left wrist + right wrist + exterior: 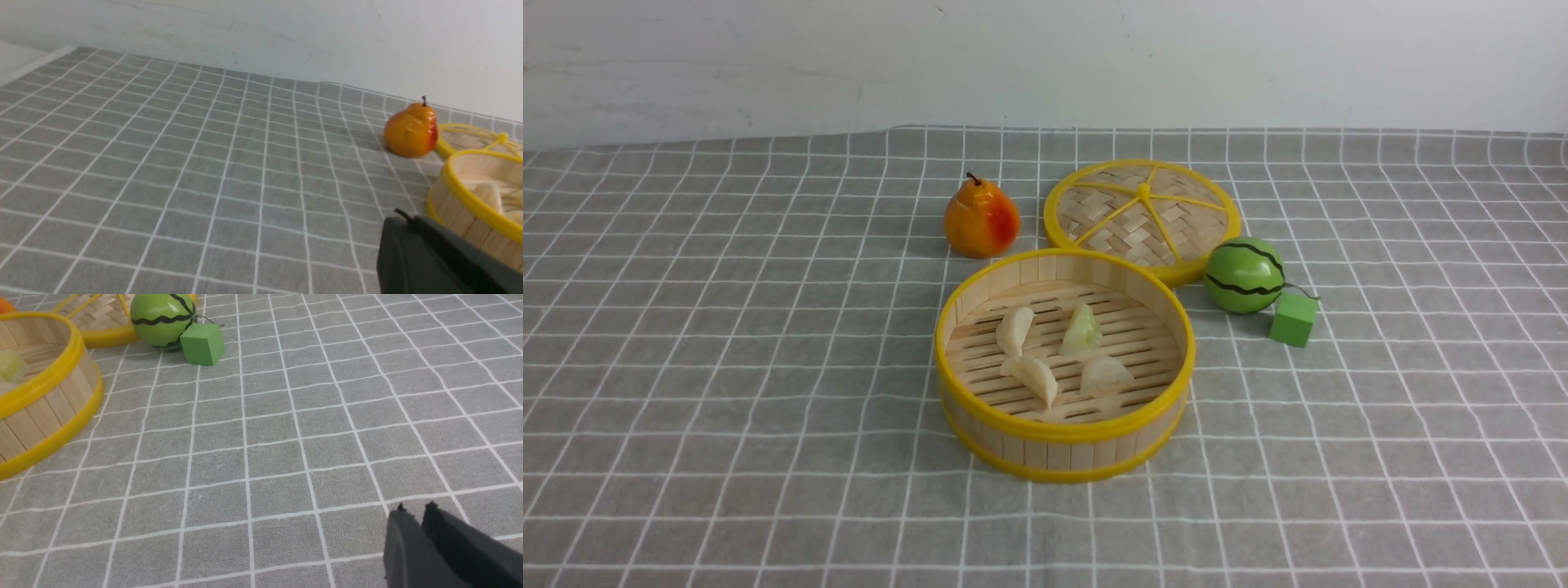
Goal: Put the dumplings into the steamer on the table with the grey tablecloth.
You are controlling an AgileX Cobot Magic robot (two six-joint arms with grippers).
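front view: four dumplings point(1058, 355) in steamer point(1063, 441); no arms
left gripper point(402, 216): pressed together, empty
right gripper point(414, 508): narrow gap, empty

You find no readable text, label, brand, number or sign anywhere in these views.
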